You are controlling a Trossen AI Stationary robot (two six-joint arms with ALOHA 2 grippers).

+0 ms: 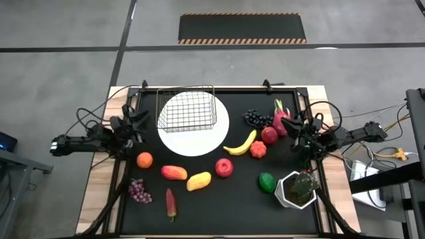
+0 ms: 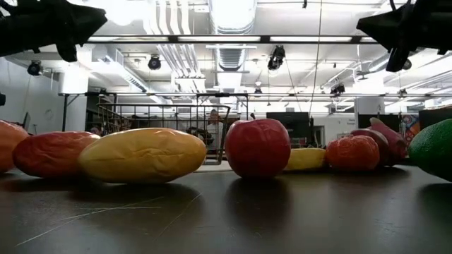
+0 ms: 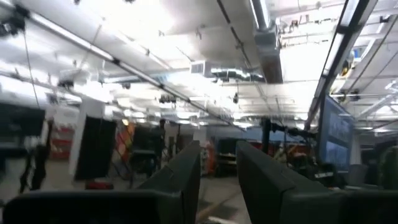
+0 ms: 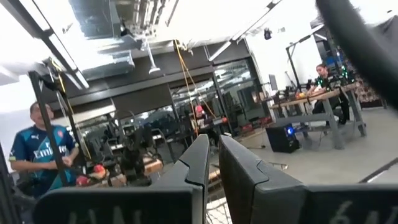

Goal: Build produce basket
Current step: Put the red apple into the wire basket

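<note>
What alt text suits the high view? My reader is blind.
An empty dark wire basket sits on a round white plate, toy produce scattered around on the black table. Left gripper and right gripper wait at the sides.

A grey concrete floor surrounds the surface, which is matte black with a pale wooden edge. A dark mat with striped borders lies on the floor beyond the surface's far edge. Bright ceiling lights and silver ducts run overhead. A person in a teal shirt stands beyond the surface, and another sits at a workbench farther off.
</note>
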